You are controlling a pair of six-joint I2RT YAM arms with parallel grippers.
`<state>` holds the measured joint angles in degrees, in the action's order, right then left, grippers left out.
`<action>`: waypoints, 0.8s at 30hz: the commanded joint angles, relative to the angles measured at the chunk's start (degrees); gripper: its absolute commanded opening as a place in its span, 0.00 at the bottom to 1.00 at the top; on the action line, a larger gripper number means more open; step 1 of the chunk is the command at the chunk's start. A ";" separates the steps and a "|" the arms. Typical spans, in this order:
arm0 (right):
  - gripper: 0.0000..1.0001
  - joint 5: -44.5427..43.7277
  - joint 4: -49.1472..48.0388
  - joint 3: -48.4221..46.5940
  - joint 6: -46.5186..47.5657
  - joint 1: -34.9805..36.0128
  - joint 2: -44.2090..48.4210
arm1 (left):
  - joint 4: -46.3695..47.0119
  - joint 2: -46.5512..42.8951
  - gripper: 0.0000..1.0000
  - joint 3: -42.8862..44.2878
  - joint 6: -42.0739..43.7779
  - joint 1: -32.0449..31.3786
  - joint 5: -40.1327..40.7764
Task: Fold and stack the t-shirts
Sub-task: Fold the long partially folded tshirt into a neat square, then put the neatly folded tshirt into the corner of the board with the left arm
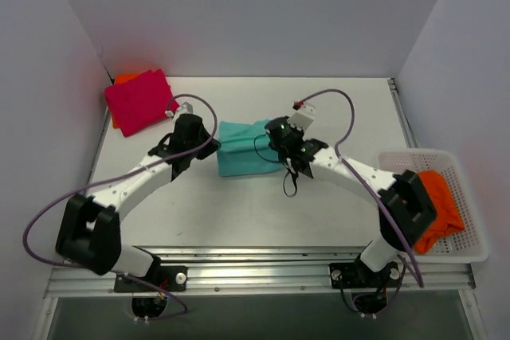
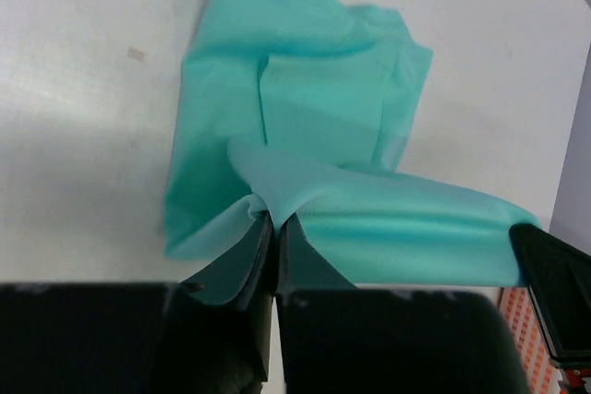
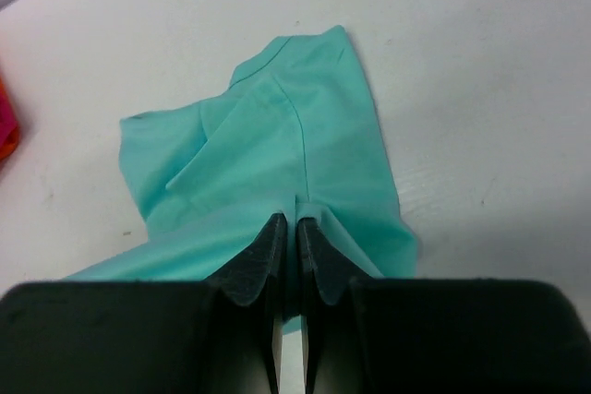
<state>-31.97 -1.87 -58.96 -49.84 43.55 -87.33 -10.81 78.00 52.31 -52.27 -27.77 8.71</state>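
Both claws are clenched on the teal t-shirt [image 1: 243, 153], mid-table. Left gripper [image 2: 275, 223] is pinching its left edge, with cloth bunched between the fingers. Right gripper [image 3: 295, 224] is pinching the right edge, a thin fold caught in its jaws. From my view the shirt is partly folded, with a band of cloth strung between the two grippers. Magenta t-shirt [image 1: 142, 101] lies folded at the far left corner, on top of a folded orange t-shirt [image 1: 119, 80] peeking out beneath. A crumpled orange t-shirt [image 1: 440, 206] sits in the white basket [image 1: 472, 254], near right.
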 commanded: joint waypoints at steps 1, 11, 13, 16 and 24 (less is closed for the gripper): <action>0.00 -0.66 0.45 -18.20 5.10 -8.90 -13.70 | 6.75 15.30 0.11 15.19 6.55 8.33 -4.64; 1.00 0.23 9.76 -59.21 9.85 -18.06 -43.30 | -22.24 60.00 0.94 82.44 16.67 15.37 -13.64; 1.00 1.90 2.34 -44.80 10.65 -17.71 -35.83 | -18.31 54.91 0.94 76.91 17.02 15.64 -11.02; 1.00 4.19 -5.33 -35.01 10.64 -17.62 -30.63 | -14.96 45.69 0.94 64.52 16.41 15.55 -7.41; 1.00 2.44 -8.59 -20.16 8.71 -17.80 -20.96 | 1.73 25.21 0.94 27.44 14.75 13.97 -7.74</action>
<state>-27.31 -6.52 -82.94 -40.47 26.76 -114.63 -19.53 107.87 87.44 -37.08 -13.23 1.23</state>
